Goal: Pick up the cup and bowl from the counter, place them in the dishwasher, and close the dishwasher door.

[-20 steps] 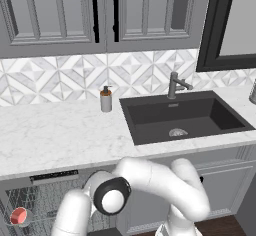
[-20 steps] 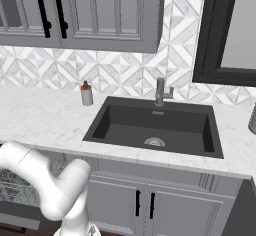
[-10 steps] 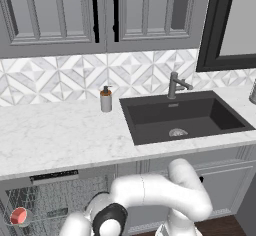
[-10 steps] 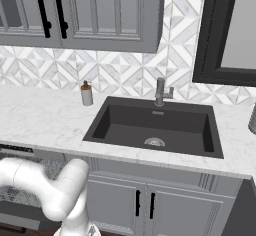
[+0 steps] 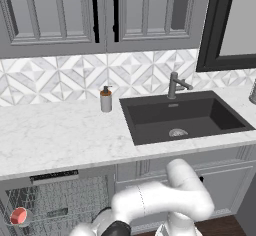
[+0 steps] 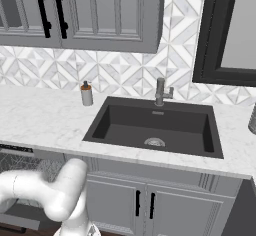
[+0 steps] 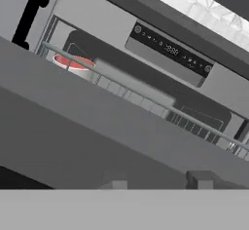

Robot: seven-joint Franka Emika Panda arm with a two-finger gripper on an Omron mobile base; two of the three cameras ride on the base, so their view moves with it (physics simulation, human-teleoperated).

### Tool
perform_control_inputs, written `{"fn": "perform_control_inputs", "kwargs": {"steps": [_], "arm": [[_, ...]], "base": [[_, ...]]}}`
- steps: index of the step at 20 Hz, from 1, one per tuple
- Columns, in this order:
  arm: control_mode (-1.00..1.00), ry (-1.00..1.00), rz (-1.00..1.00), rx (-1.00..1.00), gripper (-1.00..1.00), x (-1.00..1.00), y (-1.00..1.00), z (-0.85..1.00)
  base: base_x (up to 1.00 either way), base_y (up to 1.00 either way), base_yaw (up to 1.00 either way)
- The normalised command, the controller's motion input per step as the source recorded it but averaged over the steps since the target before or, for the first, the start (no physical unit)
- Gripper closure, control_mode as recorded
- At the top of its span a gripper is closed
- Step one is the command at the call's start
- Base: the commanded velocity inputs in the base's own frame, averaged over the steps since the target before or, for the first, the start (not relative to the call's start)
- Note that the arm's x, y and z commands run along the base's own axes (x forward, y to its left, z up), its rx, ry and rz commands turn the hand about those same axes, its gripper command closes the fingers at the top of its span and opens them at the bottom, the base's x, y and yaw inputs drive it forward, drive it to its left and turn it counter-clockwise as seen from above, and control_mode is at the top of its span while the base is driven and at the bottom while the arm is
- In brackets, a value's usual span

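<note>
Cup (image 5: 19, 216) lies in the dishwasher (image 5: 55, 200) rack, at its left edge.
My gripper (image 7: 158, 184) faces the grey dishwasher door (image 7: 97, 141); finger spacing, I cannot tell.

Arm (image 5: 165, 200) is glossy white w/ fat rounded tube segments & bulbous elbow housings, smooth shell, no cables or screws visible. One joint end cap (image 5: 120, 229) is white, ringed in black. From the right base cam the arm (image 6: 45, 195) reads the same: plain white, soft grey shading, no markings.
</note>
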Motion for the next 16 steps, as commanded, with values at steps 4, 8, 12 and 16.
{"fn": "perform_control_inputs", "kwargs": {"steps": [4,8,12,16], "arm": [[-1.00,0.00,0.00,0.08,-1.00,-0.19,0.07,-0.80],[-1.00,-0.10,0.00,0.02,-1.00,-0.61,0.00,-0.20],[-1.00,-0.07,0.00,0.01,-1.00,-0.58,0.00,0.01],[-1.00,0.03,0.00,0.00,-1.00,-0.04,-0.26,-0.69]], "base": [[0.00,0.00,0.00],[0.00,0.00,0.00],[0.00,0.00,0.00],[0.00,0.00,0.00]]}}
